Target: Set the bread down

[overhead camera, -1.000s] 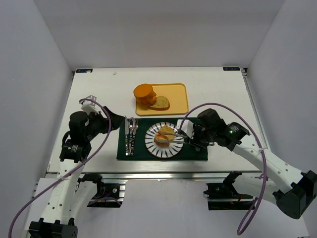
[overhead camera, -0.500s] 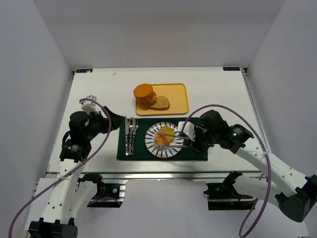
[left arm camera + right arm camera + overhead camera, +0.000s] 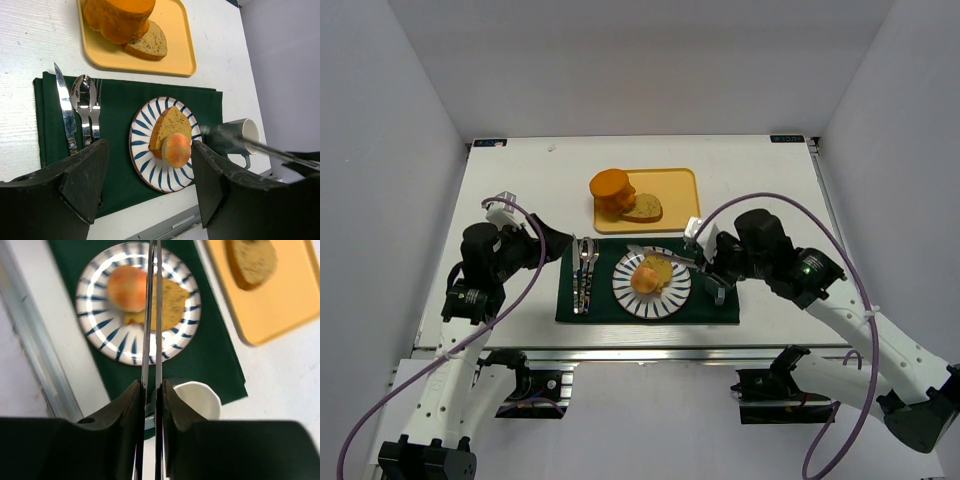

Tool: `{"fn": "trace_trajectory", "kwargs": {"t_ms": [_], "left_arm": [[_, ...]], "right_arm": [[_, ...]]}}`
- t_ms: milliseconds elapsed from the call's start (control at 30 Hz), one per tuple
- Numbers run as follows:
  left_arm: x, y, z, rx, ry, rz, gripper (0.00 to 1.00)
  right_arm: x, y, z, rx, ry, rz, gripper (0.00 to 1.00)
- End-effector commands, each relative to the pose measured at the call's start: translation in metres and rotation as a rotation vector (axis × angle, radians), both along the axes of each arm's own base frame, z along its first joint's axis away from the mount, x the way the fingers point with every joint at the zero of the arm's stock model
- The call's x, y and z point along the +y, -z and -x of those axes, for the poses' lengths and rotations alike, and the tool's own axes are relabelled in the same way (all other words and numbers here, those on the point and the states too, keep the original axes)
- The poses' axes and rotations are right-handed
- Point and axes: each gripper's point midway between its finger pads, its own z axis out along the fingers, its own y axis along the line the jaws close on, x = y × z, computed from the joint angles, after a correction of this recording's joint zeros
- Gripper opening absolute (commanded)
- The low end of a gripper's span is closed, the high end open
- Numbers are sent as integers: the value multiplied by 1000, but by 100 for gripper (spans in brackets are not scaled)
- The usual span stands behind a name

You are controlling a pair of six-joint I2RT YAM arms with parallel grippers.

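White table, two bread slices, one plate

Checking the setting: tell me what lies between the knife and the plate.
A spoon and a fork on the green cloth, clearest in the left wrist view.

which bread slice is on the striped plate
The golden-yellow slice, lying on the blue-striped plate beside a round orange item. The paler slice with the dark crust sits on the yellow tray against the orange stack.
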Motion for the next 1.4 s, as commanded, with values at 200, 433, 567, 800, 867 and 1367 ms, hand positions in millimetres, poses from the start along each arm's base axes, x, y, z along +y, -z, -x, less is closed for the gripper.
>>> {"fn": "trace_trajectory", "kwargs": {"t_ms": [200, 433, 567, 800, 867, 1367], "left_arm": [[-3, -9, -2, -34, 19, 3, 76], [-7, -5, -6, -29, 43, 16, 76], [-7, -4, -8, -21, 45, 12, 76], [-5, -2, -7, -14, 31, 9, 76], [-5, -1, -7, -13, 28, 11, 76], [-5, -5, -10, -7, 21, 17, 77]], "right_arm": [[-110, -46, -149, 8, 739, -250, 0], [-216, 70, -199, 179, 1061, -154, 0], [-227, 112, -203, 197, 1110, -128, 0], [-228, 169, -181, 303, 1125, -64, 45], [-227, 178, -174, 334, 1109, -46, 57], [-233, 40, -208, 170, 1039, -206, 89]]}}
